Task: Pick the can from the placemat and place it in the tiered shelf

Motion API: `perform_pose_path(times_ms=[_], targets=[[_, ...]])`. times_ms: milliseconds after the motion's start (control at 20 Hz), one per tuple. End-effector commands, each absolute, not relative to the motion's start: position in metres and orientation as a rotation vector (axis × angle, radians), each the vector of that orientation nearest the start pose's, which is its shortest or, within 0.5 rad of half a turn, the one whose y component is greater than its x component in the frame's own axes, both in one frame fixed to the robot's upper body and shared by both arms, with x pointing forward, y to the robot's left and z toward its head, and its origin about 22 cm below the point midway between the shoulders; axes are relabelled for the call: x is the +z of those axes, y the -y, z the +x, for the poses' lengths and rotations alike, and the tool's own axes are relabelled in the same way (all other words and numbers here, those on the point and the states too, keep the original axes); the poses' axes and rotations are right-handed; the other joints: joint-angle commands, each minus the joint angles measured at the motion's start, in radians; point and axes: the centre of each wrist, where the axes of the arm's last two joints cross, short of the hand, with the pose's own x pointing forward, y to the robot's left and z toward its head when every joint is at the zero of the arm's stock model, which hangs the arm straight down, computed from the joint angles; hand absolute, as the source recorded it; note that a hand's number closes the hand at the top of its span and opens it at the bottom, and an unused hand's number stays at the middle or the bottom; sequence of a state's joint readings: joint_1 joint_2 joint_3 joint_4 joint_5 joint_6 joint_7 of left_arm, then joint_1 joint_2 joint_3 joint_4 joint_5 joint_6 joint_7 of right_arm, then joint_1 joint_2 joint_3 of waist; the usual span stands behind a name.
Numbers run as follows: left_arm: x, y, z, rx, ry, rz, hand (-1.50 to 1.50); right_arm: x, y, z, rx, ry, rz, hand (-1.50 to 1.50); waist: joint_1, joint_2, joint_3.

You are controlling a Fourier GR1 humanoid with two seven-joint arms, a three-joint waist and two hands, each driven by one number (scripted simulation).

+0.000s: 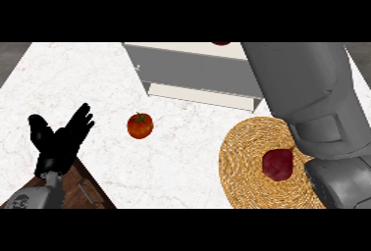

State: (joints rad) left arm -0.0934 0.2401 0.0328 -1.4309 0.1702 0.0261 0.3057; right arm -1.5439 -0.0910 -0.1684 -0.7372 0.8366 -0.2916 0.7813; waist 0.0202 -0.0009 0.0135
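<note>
A dark red can lies on the round woven placemat at the lower right. The grey and white tiered shelf stands at the back centre of the counter. My right forearm rises from the lower right, crosses the placemat's right side just beside the can, and runs out past the top of the view; its hand is out of sight. My left hand rests open at the left, fingers up, holding nothing.
A red tomato stands on the white marble counter between my left hand and the placemat. A small dark red thing shows at the shelf's far edge. A dark wooden corner sits at the lower left.
</note>
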Motion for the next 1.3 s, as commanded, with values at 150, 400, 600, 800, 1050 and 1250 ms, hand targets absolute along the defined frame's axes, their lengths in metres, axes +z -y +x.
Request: perform_pose_path(times_ms=[150,400,600,800,1050,1250], targets=[[-0.008,-0.279,0.257,0.019,1.123,0.077,0.0,0.366,0.062,0.422,-0.049,1.687,-0.659,-1.5,-0.001,0.004,-0.013],[-0.02,-0.288,0.258,0.034,1.124,0.078,0.0,0.373,0.087,0.425,-0.241,1.73,-0.683,-1.5,-0.012,0.006,-0.015],[-0.026,-0.289,0.245,0.048,1.118,0.092,0.0,0.388,0.112,0.42,-0.321,1.71,-0.803,-1.5,-0.028,-0.003,-0.014],[-0.025,-0.295,0.248,0.073,1.117,0.101,0.0,0.392,0.151,0.418,-0.494,1.674,-0.836,-1.5,-0.04,-0.004,-0.014],[-0.029,-0.314,0.231,0.074,1.093,0.126,0.0,0.395,0.191,0.394,-0.596,1.659,-0.806,-1.5,-0.053,-0.013,-0.013],[-0.022,-0.298,0.244,0.075,1.104,0.117,0.0,0.387,0.229,0.372,-0.545,1.642,-0.759,-1.5,-0.061,-0.013,-0.012]])
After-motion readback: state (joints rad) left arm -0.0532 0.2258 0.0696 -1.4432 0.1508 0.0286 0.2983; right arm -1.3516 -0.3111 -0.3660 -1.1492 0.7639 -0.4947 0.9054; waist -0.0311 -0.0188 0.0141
